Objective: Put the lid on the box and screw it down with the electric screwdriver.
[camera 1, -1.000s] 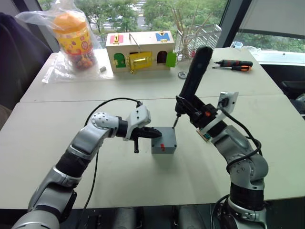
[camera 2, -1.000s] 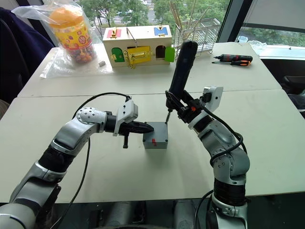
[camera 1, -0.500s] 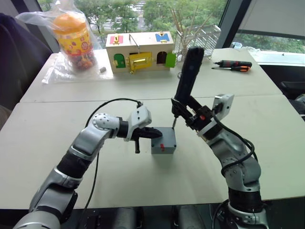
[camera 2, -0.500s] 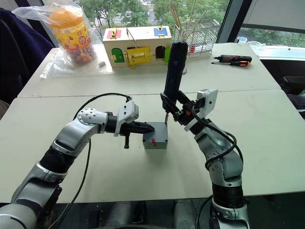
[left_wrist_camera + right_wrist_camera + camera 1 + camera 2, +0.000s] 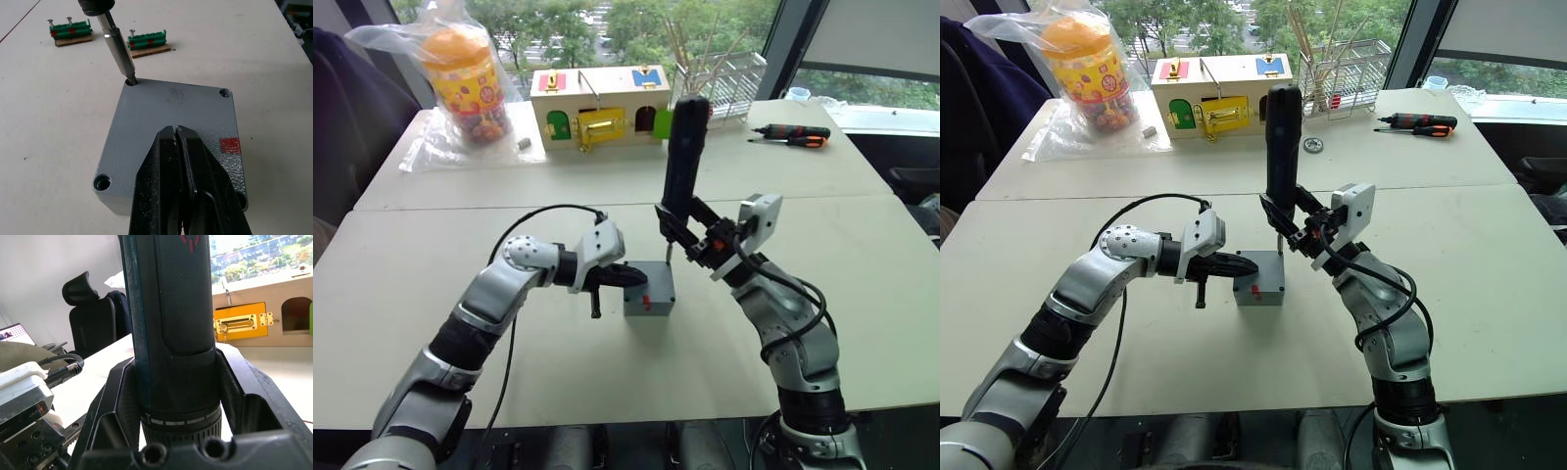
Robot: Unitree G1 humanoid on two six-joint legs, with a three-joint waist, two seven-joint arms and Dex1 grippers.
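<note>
While I hold here, my right gripper [image 5: 690, 227] is clamped around the screwdriver [image 5: 682, 147], fingers either side of its black barrel just above the ribbed collar. Tool stands near upright, leaning slightly. Its bit [image 5: 117, 49] sits in the screw hole at one far corner of the lid [image 5: 171, 137]. Left gripper [image 5: 178, 147] has its fingers pressed together with nothing between them, tips resting on the lid top, beside the red mark [image 5: 230, 145]. Lid is seated on the box [image 5: 649, 290], edges flush as far as I can see. Three other corner holes visible on the lid, one partly behind the left fingers. Box sits mid-table [image 5: 558, 372] between both arms, bare tabletop all round it. Two green terminal strips [image 5: 148, 40] lie on the table past the box, apart from it. Far end of the table: wooden box [image 5: 601, 106], bagged toy tub [image 5: 462, 73], wire rack [image 5: 724, 73], hand screwdriver [image 5: 793, 132], all well apart from the work area.
</note>
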